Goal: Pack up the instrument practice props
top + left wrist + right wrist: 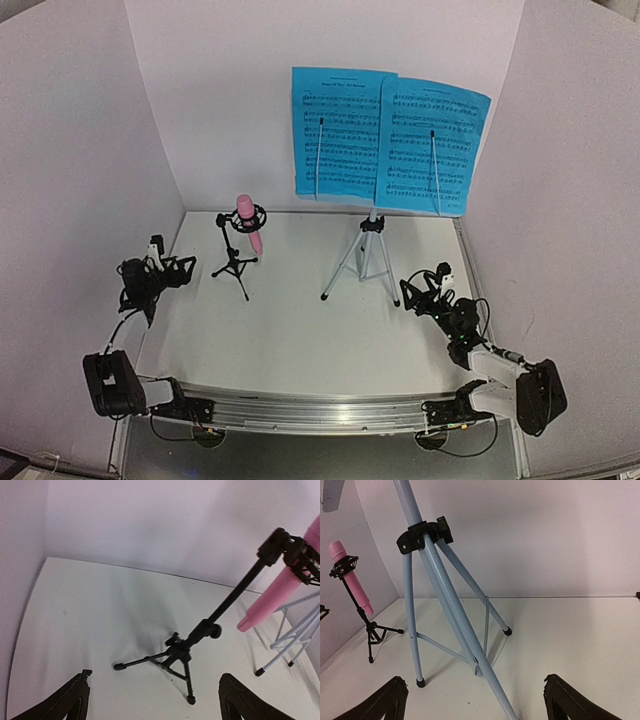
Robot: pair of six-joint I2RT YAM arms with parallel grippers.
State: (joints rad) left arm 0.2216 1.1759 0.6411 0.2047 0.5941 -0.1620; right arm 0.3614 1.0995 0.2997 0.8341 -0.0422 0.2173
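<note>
The pink stick microphone (pixel 248 222) sits in the ring mount of the small black tripod mic stand (pixel 235 262) at the back left. Two blue sheet-music pages (pixel 385 140) rest on the music stand and hide its desk. Its silver tripod (pixel 362 262) stands at the back centre. My left gripper (pixel 170 268) is open and empty, left of the mic stand (pixel 200 635), with the microphone (pixel 280 592) beyond. My right gripper (pixel 425 290) is open and empty, right of the tripod (pixel 445 595). The right wrist view also shows the microphone (pixel 352 580).
White walls (pixel 80 150) close the table on the left, back and right. An aluminium rail (pixel 320 408) runs along the near edge between the arm bases. The white tabletop (pixel 300 330) lies between the props and the rail.
</note>
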